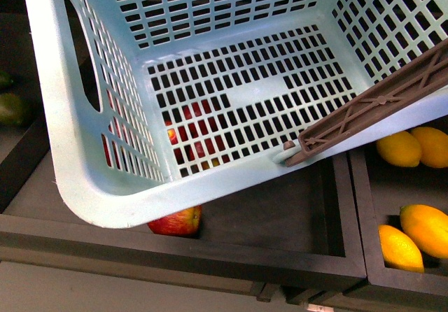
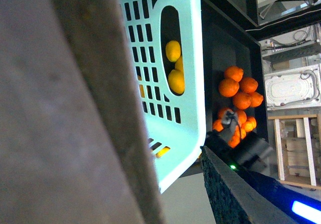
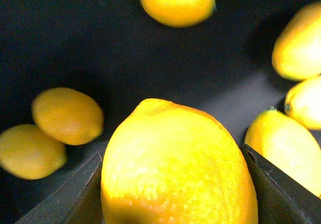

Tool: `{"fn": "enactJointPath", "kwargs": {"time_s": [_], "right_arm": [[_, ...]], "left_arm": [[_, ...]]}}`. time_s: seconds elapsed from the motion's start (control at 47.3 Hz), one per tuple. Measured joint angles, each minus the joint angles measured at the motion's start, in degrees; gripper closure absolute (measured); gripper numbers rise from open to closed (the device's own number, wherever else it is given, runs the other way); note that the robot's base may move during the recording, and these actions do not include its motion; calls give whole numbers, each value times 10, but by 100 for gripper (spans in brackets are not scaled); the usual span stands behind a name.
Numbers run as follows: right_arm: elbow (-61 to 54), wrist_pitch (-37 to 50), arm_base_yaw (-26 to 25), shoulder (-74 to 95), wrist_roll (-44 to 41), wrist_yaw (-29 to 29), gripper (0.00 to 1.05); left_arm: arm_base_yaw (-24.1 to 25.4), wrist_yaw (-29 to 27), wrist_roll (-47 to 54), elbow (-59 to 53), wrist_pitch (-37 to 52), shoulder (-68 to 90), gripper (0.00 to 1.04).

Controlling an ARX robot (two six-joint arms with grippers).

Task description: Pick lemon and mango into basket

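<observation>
Right gripper [image 3: 173, 184] is clamped on a lemon [image 3: 175, 158]. Dark fingers [image 3: 75, 194] press both sides and the fruit fills the gap. It hangs over the right bin [image 1: 360, 214], where the other lemons [image 1: 399, 149] lie loose on the dark floor.

The basket [image 1: 70, 130] is tilted and up close, its slotted floor bare, nothing in it yet. Its handle [image 1: 378, 105] is folded across the near-right corner. The left wrist view shows the basket wall close by. The left gripper's fingers are too blurred to make out, so I cannot tell if they are apart or together.

Red-yellow fruits (likely apples) sit in the middle bin under the basket, seen through the slots.

Step in hand, judged: carry the lemon left into the basket.
- Lift straight first to clear the bin wall and the neighbouring lemons.
- Come over the right rim and avoid the handle, which blocks the near-right corner.
- Release low over the floor. The tilt means a round fruit will roll toward the near-left corner.
- Grip looks centred, so no squeeze change is needed.
- Basket should be kept steady during the drop.
</observation>
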Motion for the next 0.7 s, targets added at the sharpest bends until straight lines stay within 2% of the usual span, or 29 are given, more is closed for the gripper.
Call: {"fn": "enactJointPath", "kwargs": {"time_s": [0.169, 0.317, 0.444, 0.697], "right_arm": [[-57, -51, -7, -209, -42, -99, 39], [-80, -111, 23, -399, -45, -158, 39], [-81, -133, 94, -506, -33, -148, 39], [-81, -141, 246, -541, -26, -87, 39]], "left_arm": [[0, 1, 0, 0, 0, 0, 76], [0, 0, 0, 0, 0, 0, 76], [0, 1, 0, 0, 0, 0, 76], [0, 0, 0, 0, 0, 0, 76]]}}
